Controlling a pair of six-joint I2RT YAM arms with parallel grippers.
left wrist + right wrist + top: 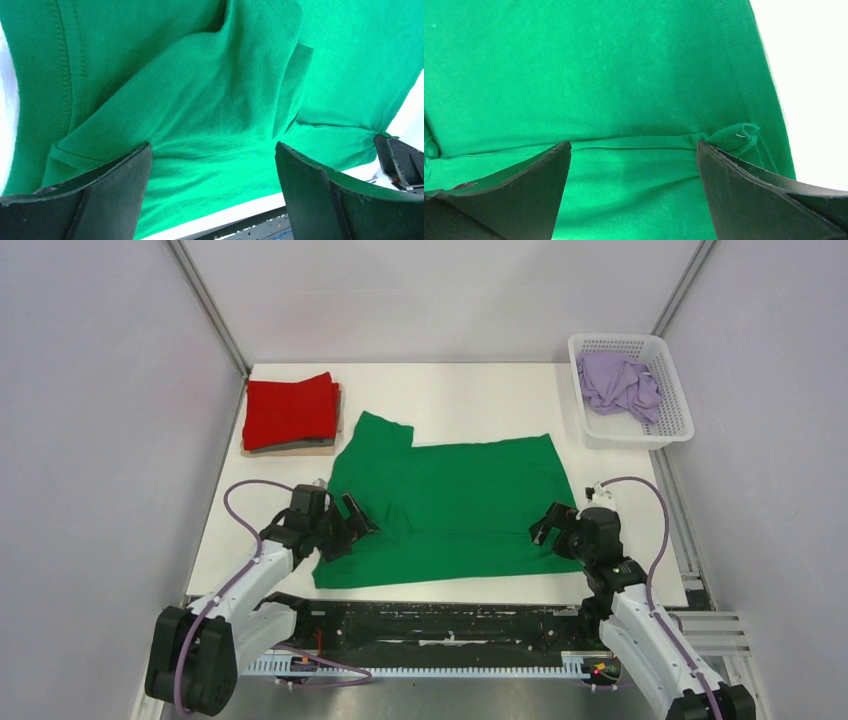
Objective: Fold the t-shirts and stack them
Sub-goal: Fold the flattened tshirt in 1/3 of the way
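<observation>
White table (470,400): floor of the walled cell, seen whole only from overhead. Green t-shirt (460,505): spread flat across the near middle of the table, one sleeve reaching toward the far left. White lattice basket (668,430): far right corner. Red t-shirt (290,410): folded, far left corner, just beyond the green sleeve, with a grey edge showing under it. Lilac t-shirt (620,382): crumpled inside the basket. The basket and these two shirts appear in the overhead view alone. Left gripper (345,530): low over the green shirt's left side, fingers (115,190) wide apart and holding nothing. Its wrist view adds a sleeve flap lying folded over the body and the ribbed collar band at the left. Right gripper (552,532): low over the shirt's right edge, fingers (744,190) likewise spread and empty. Its wrist view adds a crease running between them and a small bunched hem corner at the right.
</observation>
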